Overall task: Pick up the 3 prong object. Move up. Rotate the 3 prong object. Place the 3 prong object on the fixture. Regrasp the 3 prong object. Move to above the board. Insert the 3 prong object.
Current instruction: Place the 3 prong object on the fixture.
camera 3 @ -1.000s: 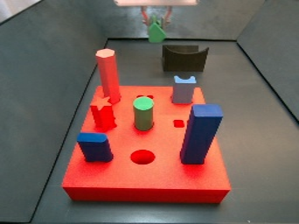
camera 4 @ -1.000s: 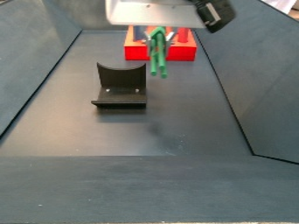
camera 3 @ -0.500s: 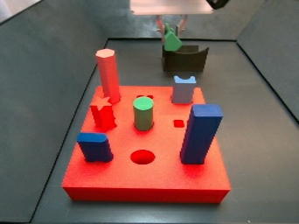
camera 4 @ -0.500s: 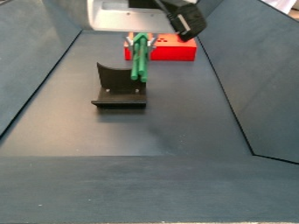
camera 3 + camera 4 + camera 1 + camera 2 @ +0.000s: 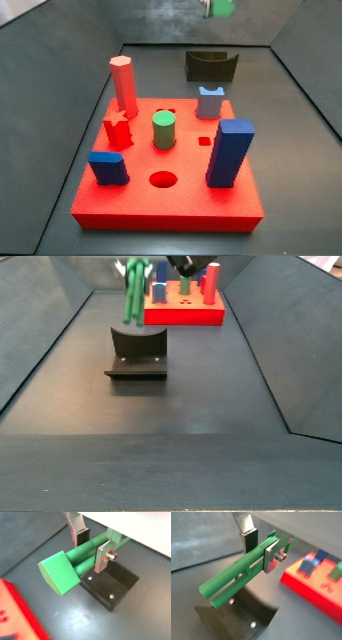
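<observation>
Now we are carrying the 3 prong object (image 5: 80, 559) toward the fixture (image 5: 138, 352).

Nearest us, the fixture is sitting mid-desk with nothing in it; just above it the gripper (image 5: 262, 548) is clamping the green bar between its plates. Pickup and lift look done; rotation, placing, regrasping and insertion are remaining. Farthest off, the board (image 5: 186, 314) is waiting by the far edge.

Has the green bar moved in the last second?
Yes. In a side view the green bar, held in the pincer, has swung from in front of the red board to above the fixture.
</observation>
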You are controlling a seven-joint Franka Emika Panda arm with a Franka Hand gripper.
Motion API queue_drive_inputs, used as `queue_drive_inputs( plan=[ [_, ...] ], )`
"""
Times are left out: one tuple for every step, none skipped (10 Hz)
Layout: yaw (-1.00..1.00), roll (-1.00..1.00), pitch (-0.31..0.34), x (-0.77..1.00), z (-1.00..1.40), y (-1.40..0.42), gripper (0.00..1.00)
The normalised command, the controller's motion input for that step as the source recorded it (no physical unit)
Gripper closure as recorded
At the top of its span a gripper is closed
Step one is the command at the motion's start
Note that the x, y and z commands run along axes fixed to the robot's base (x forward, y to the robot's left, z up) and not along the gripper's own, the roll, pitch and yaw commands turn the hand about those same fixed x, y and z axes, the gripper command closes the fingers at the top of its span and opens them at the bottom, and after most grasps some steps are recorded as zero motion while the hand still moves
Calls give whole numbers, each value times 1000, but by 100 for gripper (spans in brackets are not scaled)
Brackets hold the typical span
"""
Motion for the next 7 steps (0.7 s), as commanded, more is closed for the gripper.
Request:
queue_drive_inputs(
  plan=[
    [-64,-1000,22,27,257,64,100],
    [-73,-1000,22,34,75,50,100],
    [-80,-876,37,55,-2,43,100],
    [-74,-692,53,72,-11,44,100],
    [-72,-448,69,84,-18,48,100],
    [-71,-303,62,76,-8,38,100],
    [-72,-245,53,68,-1,29,100]
  ],
)
